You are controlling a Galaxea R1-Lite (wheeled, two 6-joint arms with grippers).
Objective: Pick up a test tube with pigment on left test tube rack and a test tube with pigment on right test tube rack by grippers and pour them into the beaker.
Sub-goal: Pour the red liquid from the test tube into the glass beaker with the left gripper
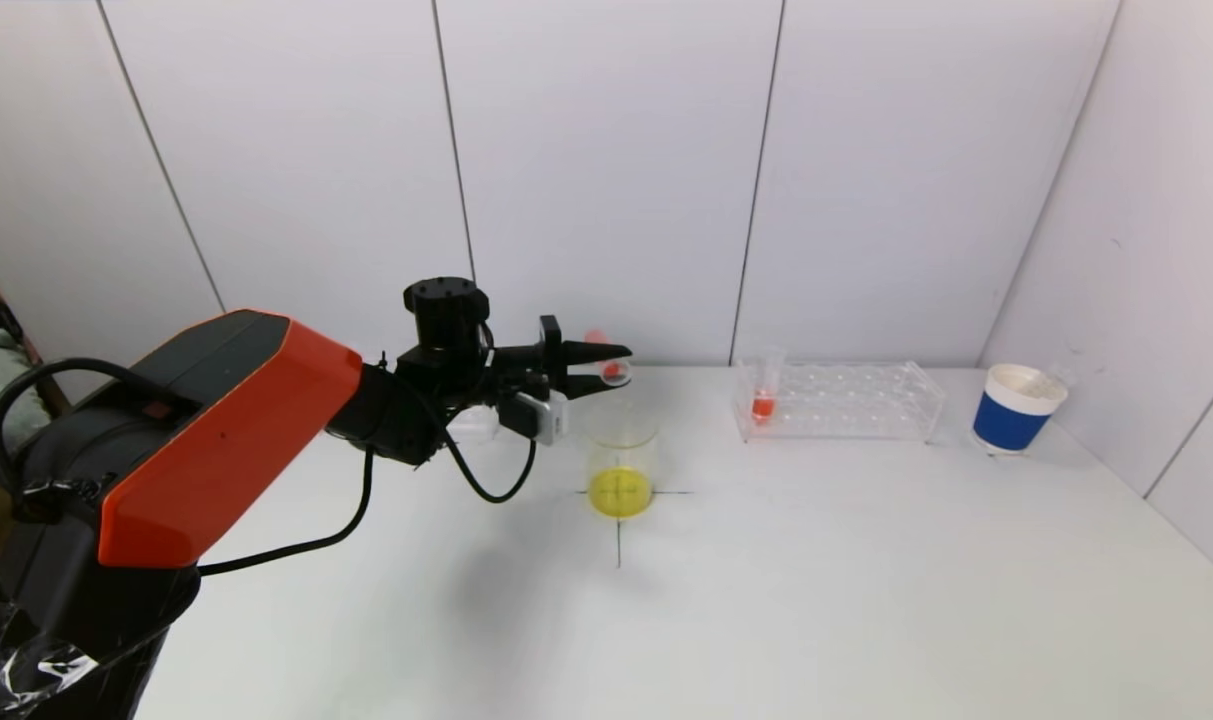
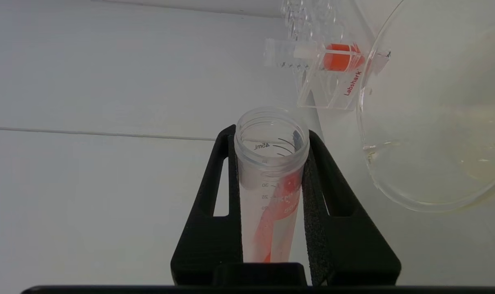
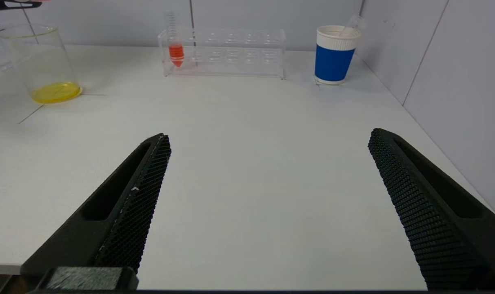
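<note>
Left gripper [image 1: 606, 365] clamps tipped test tube [image 2: 271, 179] by beaker [image 1: 621, 460] rim to pour; right gripper [image 3: 267, 208] gapes wide, idle over worktop [image 3: 251, 143].

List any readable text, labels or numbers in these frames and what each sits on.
"Labshark": red lettering on the clear test tube rack.
"45mL": graduation on the held test tube, near its open mouth.
"30": graduation lower on the same tube; the marks below it are too blurred to read.
Beaker, blue paper cup: no readable text.
</note>
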